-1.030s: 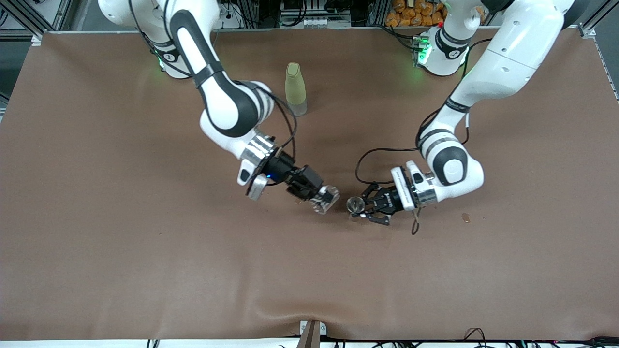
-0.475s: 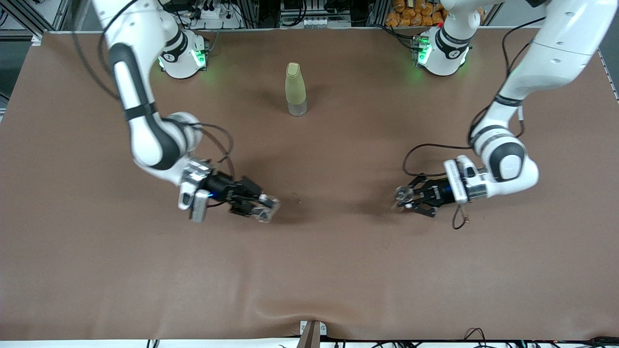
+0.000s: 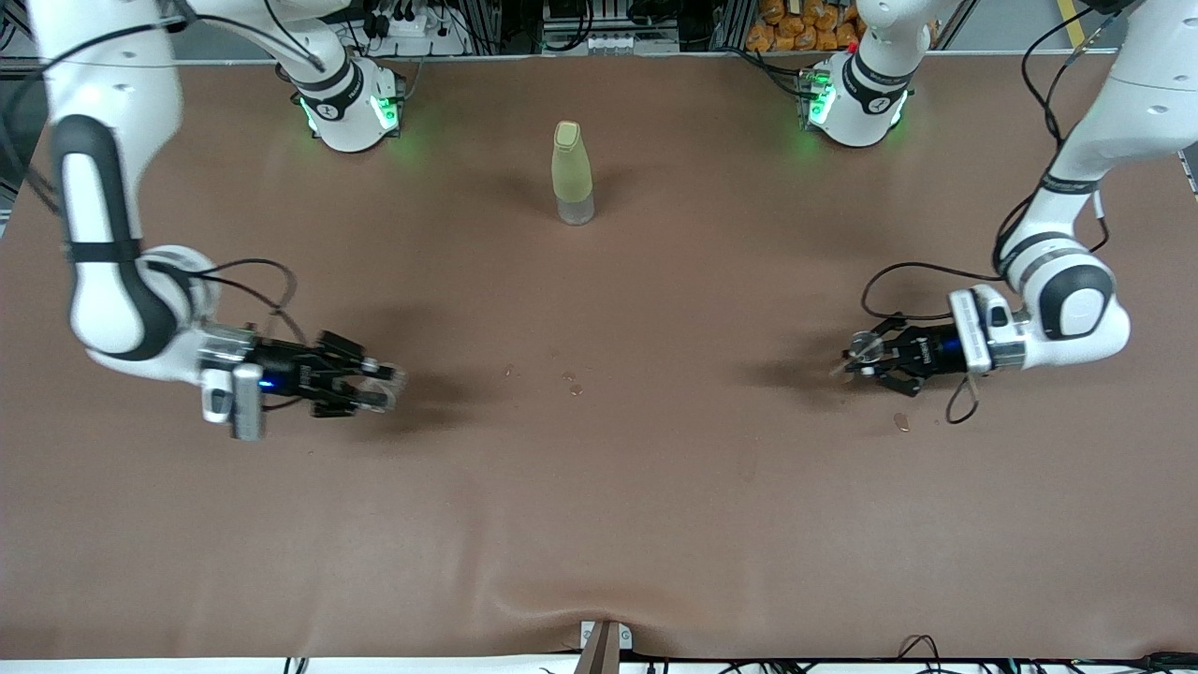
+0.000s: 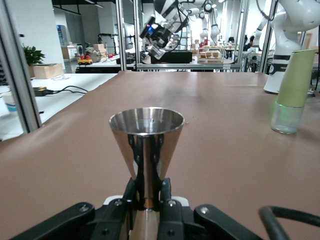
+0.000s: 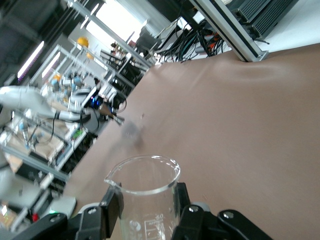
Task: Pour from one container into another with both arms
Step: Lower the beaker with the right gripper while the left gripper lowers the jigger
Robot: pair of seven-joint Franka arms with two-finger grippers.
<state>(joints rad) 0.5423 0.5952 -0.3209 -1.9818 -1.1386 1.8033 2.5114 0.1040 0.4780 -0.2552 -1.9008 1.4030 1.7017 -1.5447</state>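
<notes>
A clear glass beaker (image 5: 145,192) with a pouring lip sits between the black fingers of my right gripper (image 5: 145,212), which is shut on it. In the front view this gripper (image 3: 377,386) and the beaker (image 3: 393,381) hang over the table toward the right arm's end. My left gripper (image 4: 146,194) is shut on the narrow waist of the shiny steel jigger (image 4: 146,131), whose upper cone stands upright. In the front view the left gripper (image 3: 870,360) holds the jigger (image 3: 854,355) over the table toward the left arm's end.
A tall yellow-green bottle (image 3: 572,172) stands mid-table, nearer the robot bases, and shows in the left wrist view as the bottle (image 4: 294,85). A few small specks (image 3: 573,385) lie on the brown table cover (image 3: 599,505). A brown bit (image 3: 901,422) lies below the left gripper.
Both arms have swung apart from the middle of the table, each toward its own end. The right carried the beaker away, the left the jigger. Both grips are unchanged.
</notes>
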